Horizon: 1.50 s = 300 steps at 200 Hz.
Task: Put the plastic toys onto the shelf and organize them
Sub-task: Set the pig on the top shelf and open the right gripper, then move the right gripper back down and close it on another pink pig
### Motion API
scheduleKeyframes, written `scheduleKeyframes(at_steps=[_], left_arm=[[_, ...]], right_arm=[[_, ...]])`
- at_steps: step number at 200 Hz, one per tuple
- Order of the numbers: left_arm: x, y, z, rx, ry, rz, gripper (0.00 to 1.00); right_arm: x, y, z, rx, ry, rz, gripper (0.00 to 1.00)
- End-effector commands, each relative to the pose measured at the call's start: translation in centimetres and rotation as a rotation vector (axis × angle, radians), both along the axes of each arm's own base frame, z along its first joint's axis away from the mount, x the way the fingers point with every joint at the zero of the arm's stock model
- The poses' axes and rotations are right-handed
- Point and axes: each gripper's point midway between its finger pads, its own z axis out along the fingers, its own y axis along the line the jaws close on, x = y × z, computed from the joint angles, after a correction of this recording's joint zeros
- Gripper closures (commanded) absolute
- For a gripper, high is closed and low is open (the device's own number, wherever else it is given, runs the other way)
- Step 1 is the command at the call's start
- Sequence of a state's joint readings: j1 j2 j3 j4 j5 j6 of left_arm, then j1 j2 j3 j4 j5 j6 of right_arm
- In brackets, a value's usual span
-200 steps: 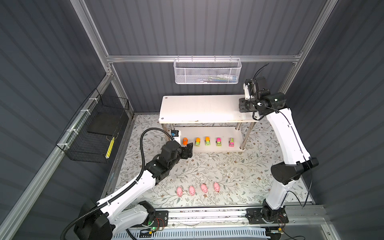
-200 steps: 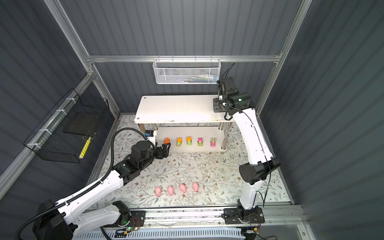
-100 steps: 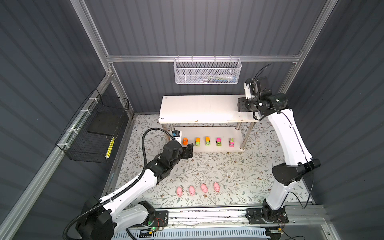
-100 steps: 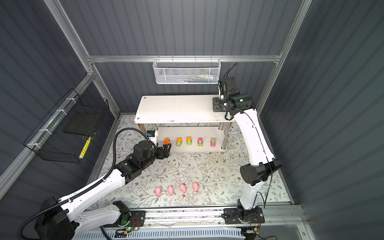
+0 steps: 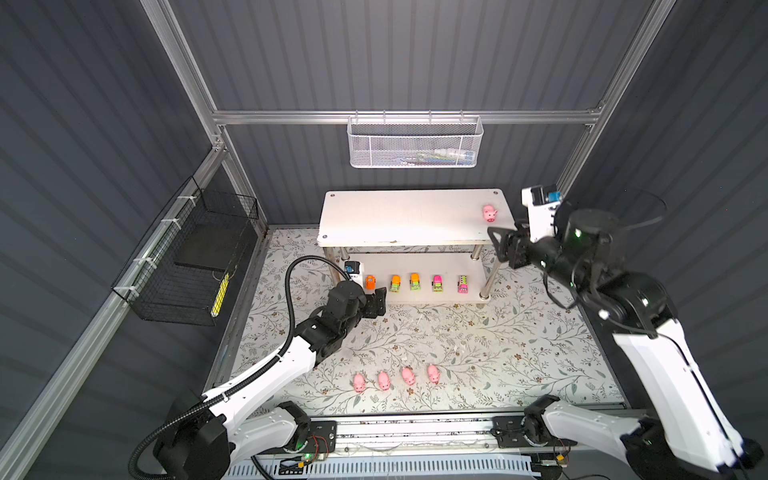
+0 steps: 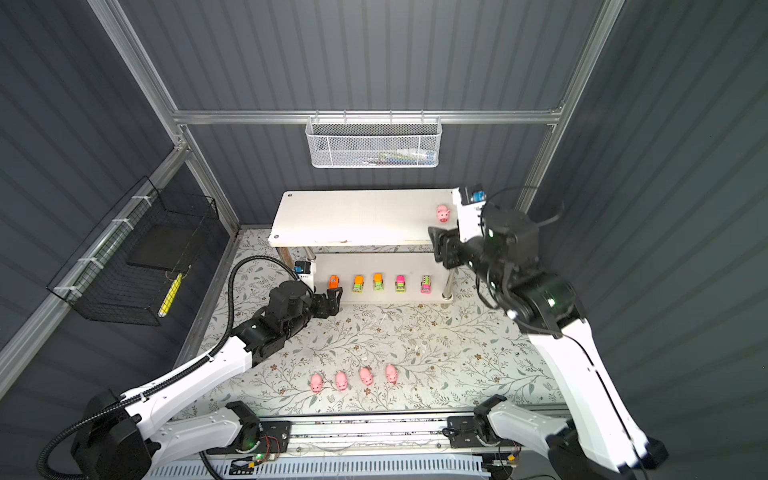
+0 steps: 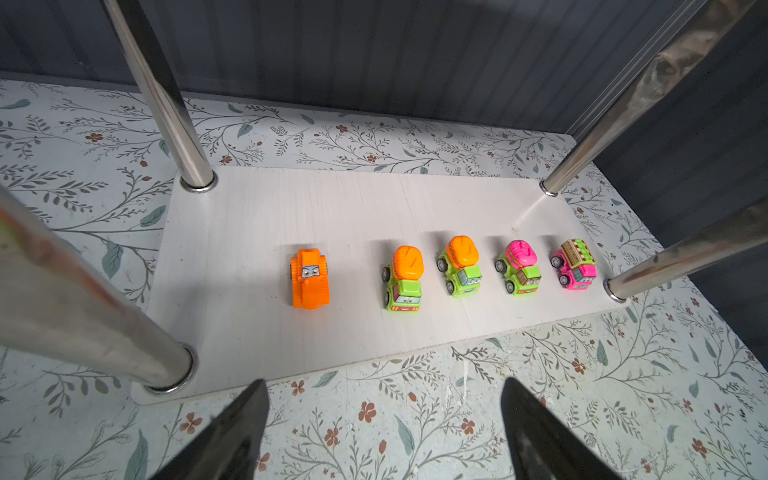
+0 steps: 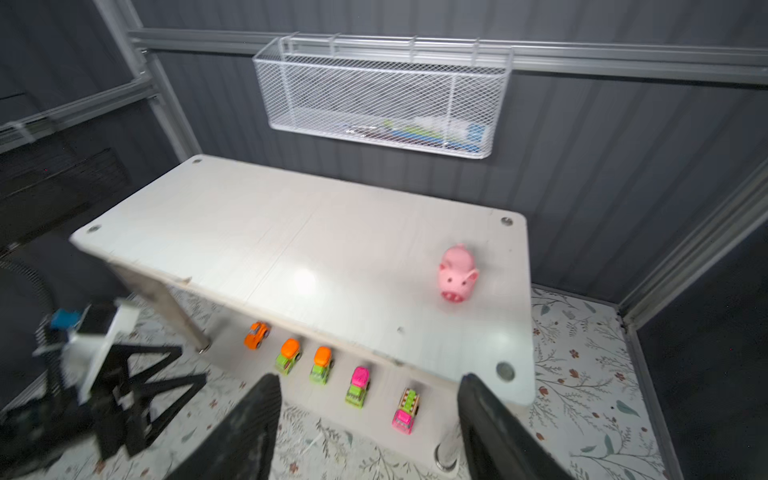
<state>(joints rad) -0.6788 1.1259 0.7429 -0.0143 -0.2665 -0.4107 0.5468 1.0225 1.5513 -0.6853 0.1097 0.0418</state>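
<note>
Right wrist view: a pink pig [image 8: 456,274] is seen on the upper board of the shelf [image 8: 291,257], apart from the right gripper [image 8: 370,380], which is spread and empty; the left gripper [image 7: 384,384] is held wide.

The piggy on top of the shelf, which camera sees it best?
The right wrist view: the pig is close, with its face and snout clear. In both top views the pig is just a tiny pink dot. The left wrist view misses it.
</note>
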Motion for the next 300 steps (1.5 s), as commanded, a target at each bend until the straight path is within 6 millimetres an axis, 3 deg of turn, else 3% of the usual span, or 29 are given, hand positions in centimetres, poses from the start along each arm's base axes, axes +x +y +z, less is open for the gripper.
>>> scheduleKeyframes(at_steps=[1, 27, 55, 98, 120, 162, 226, 300], left_arm=[[0.4, 1.0, 1.1, 0.011, -0.029, 0.041, 0.12], [0.5, 1.5, 1.3, 0.020, -0.042, 0.067, 0.11], [0.6, 1.9, 1.2, 0.022, -0.047, 0.088, 0.10], [0.9, 2.0, 0.8, 0.038, -0.027, 0.107, 0.09], [0.9, 2.2, 0.8, 0.032, -0.034, 0.121, 0.09], [0.8, 2.6, 0.4, 0.043, -0.031, 0.133, 0.09], [0.9, 2.5, 0.1, 0.049, -0.027, 0.133, 0.09], [0.8, 2.6, -0.3, 0.055, -0.018, 0.136, 0.09]], right_arm=[[-2.2, 0.7, -2.7, -0.053, -0.057, 0.052, 0.30], [-4.8, 0.7, -9.4, -0.002, 0.074, 0.081, 0.30], [-6.4, 1.6, -16.0, 0.031, 0.225, 0.096, 0.30], [-7.3, 4.9, -26.4, 0.017, 0.504, 0.109, 0.29], [-8.0, 6.8, -30.4, 0.018, 0.628, 0.144, 0.28], [-9.0, 9.4, -34.2, -0.034, 0.746, 0.215, 0.24], [-10.1, 10.6, -39.2, -0.211, 0.888, 0.239, 0.24], [-11.0, 11.7, -41.6, -0.286, 0.972, 0.288, 0.31]])
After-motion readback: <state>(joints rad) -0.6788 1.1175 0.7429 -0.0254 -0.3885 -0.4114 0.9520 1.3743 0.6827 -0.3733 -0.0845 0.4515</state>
